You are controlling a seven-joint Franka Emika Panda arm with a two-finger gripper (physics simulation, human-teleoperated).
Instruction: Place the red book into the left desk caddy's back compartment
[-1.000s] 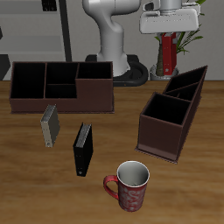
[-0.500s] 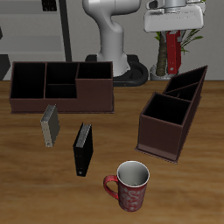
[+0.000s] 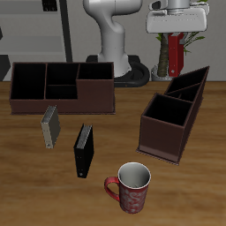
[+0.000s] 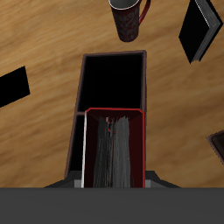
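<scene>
Two-finger gripper [image 3: 175,33] clamps the thick dark red hardcover book [image 3: 175,53], which hangs upright in the air above the narrower dark brown box caddy [image 3: 175,113], over its taller slanted back compartment [image 3: 190,88]. In the wrist view the white page edges of the book [image 4: 112,149] face the camera, the caddy [image 4: 112,83] directly below. Step in hand: carry and alignment. Book looks centred over the back section, though depth is hard to judge. Next move, by my reckoning: straight descent between the sloping walls, then release. Patterned red mug [image 3: 131,188] and thin black book [image 3: 83,149] sit well apart.
</scene>
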